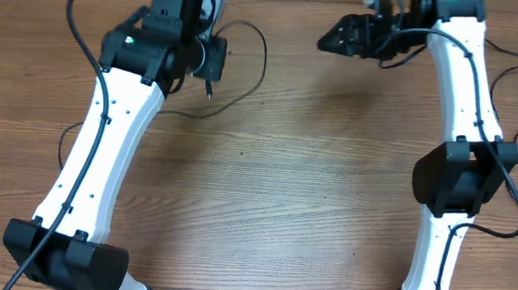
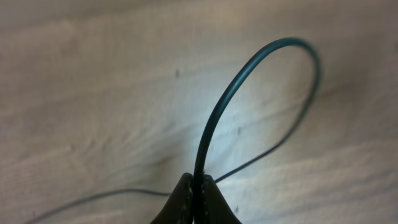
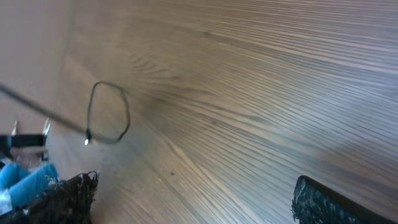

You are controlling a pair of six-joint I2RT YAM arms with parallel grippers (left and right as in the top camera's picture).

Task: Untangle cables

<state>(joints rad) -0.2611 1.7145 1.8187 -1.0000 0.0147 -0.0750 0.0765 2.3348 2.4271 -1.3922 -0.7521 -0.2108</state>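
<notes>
**Left gripper** (image 2: 197, 185): the jaws are pressed together and pinch a thin black cable (image 2: 212, 118) at their tips. From the pinch the cable arches up, curves over to the right and drops to the table (image 1: 265, 183). A further stretch trails off to the left along the wood. In the overhead view a short plug end (image 1: 208, 91) hangs just below this gripper. No knot shows in the slack around it.

**Right gripper** (image 1: 342, 36): the jaws are spread wide and hold nothing. It sits toward the far side of the table, well apart from the cable. Its wrist view shows the cable forming a small closed loop, lying flat some way off.

**Assessment:** the separating step appears to be in hand, with one strand held raised. The next move likely calls for the right gripper to take the raised cable near the left gripper, which then lets go. Whether a second cable is entwined cannot be told.
</notes>
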